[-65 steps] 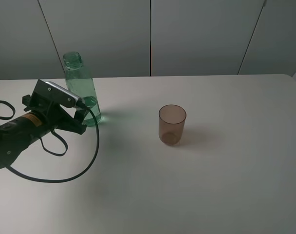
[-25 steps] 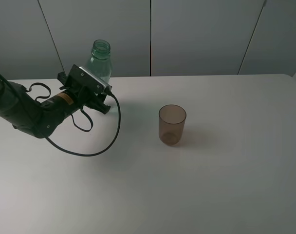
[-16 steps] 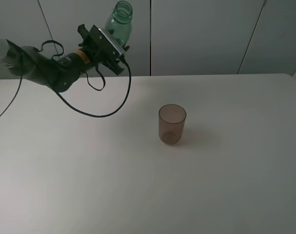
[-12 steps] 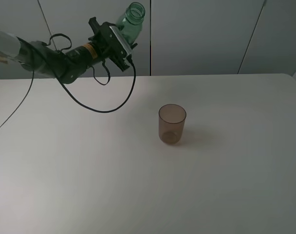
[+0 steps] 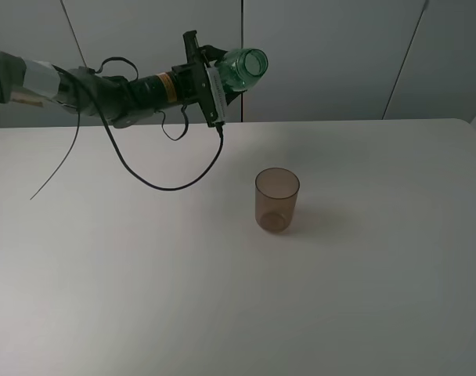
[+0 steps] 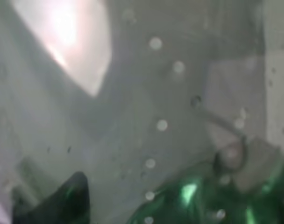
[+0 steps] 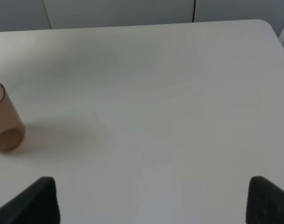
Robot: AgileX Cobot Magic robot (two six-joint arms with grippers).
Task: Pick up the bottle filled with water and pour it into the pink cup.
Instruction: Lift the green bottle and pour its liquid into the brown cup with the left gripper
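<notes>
My left gripper (image 5: 216, 77) is shut on the green bottle (image 5: 242, 66) and holds it high above the table, up and to the left of the pink cup (image 5: 277, 200). The bottle lies almost level, its open mouth pointing right. No water stream shows. In the left wrist view the picture is blurred; the green bottle (image 6: 202, 196) fills the lower part beside a dark finger (image 6: 62, 200). The pink cup stands upright on the table and also shows in the right wrist view (image 7: 4, 122). My right gripper (image 7: 153, 201) is open, apart from the cup.
The white table (image 5: 355, 290) spans the exterior view, with grey wall panels (image 5: 324, 55) behind it. A black cable (image 5: 144, 176) hangs from the left arm over the table's left side. The table's far corner (image 7: 266, 25) shows in the right wrist view.
My left gripper has lifted the bottle off the table, carried it up and to the right, and tipped it from upright to almost level. The cup has not moved.
</notes>
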